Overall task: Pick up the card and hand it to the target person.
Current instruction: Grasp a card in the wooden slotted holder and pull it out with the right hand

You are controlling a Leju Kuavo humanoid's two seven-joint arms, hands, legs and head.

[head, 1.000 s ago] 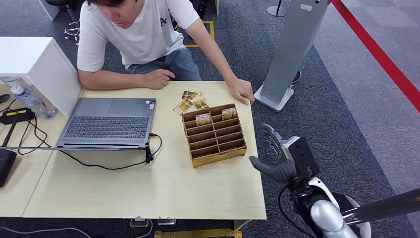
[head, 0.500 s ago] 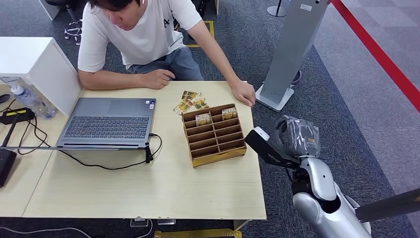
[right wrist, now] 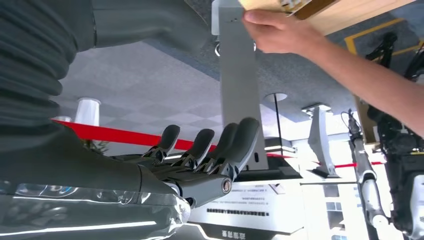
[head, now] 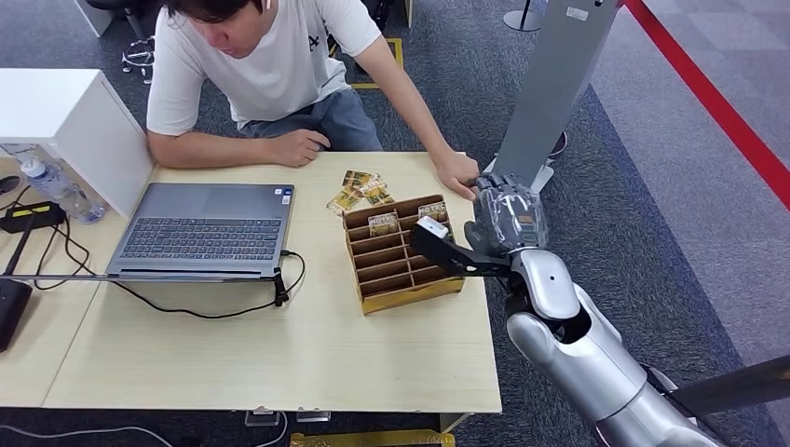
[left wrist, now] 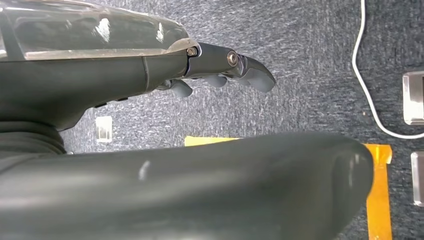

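We see our right robot hand [head: 508,212] raised at the right edge of the tabletop [head: 279,358], fingers [right wrist: 235,145] apart and holding nothing, just beside the person's hand [head: 456,174]. Our left robot hand [left wrist: 220,67] hangs over carpet, fingers loosely extended, empty. To the left of the right robot hand stands the wooden organizer [head: 402,251], with a card [head: 431,213] in its far right slot.

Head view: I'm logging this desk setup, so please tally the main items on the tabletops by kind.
Laptop: 1
Wooden card rack: 1
Card bunches in the rack: 2
Loose card pile: 1
Water bottle: 1
White box: 1
Total: 7
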